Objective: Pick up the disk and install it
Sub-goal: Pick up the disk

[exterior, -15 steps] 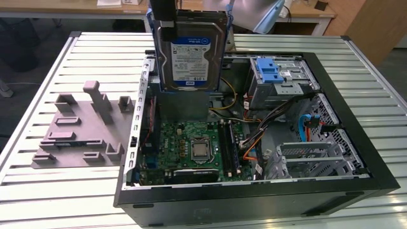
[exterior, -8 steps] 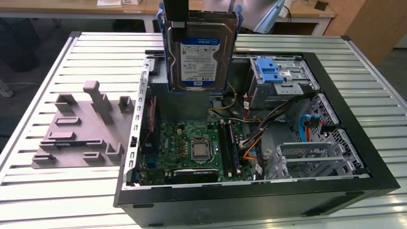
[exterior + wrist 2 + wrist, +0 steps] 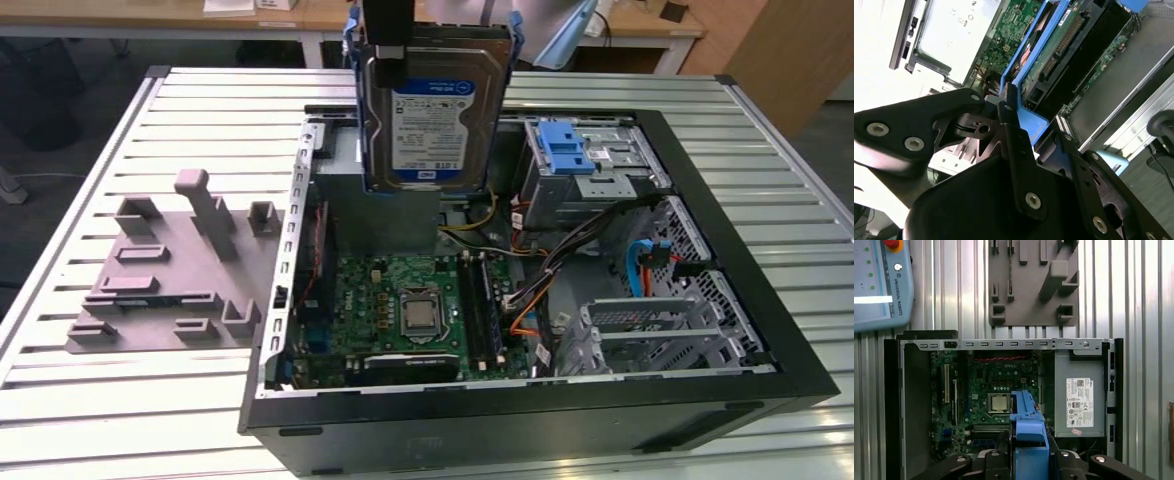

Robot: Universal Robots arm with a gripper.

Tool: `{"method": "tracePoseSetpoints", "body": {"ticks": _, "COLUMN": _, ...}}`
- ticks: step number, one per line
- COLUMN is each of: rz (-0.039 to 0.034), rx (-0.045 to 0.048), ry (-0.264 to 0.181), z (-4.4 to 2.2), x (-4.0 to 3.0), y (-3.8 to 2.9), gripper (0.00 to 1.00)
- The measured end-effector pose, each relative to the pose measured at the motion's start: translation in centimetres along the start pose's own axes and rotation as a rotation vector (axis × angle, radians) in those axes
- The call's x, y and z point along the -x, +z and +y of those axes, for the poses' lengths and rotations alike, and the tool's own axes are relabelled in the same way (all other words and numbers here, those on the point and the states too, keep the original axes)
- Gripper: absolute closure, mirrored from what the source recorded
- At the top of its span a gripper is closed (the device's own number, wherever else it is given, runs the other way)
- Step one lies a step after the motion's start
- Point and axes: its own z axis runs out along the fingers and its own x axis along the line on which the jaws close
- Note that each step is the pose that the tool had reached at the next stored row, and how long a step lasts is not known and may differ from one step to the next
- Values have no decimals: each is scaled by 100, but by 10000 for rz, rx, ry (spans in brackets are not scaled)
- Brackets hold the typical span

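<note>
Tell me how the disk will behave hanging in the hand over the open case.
Probably stiff: the disk hangs upright with no sag. Likely dense for its size, given its metal body. The hand grips the blue plastic bracket at the top end, so it might swing or slip if jolted.

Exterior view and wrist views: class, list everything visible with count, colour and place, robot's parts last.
disk: one, silver in blue bracket, upright above the open case.
computer case: one, black, on the table.
motherboard: one, green, inside the case.
drive cage: one, silver with blue latch, inside the case.
power supply: one, grey, inside the case.
fixture plate: one, grey, on the table beside the case.
table: one, silver, beneath the case.
gripper: one, black, shut on the disk's bracket.
</note>
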Motion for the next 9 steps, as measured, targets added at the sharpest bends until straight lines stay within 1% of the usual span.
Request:
{"method": "tracePoseSetpoints", "body": {"ticks": 2, "rz": 0, "rx": 0, "ry": 0, "z": -24, "x": 1, "y": 0, "gripper": 64}}
{"method": "tracePoseSetpoints", "body": {"ticks": 9, "rz": 1, "rx": 0, "ry": 0, "z": -154, "x": 2, "y": 2, "gripper": 64}}
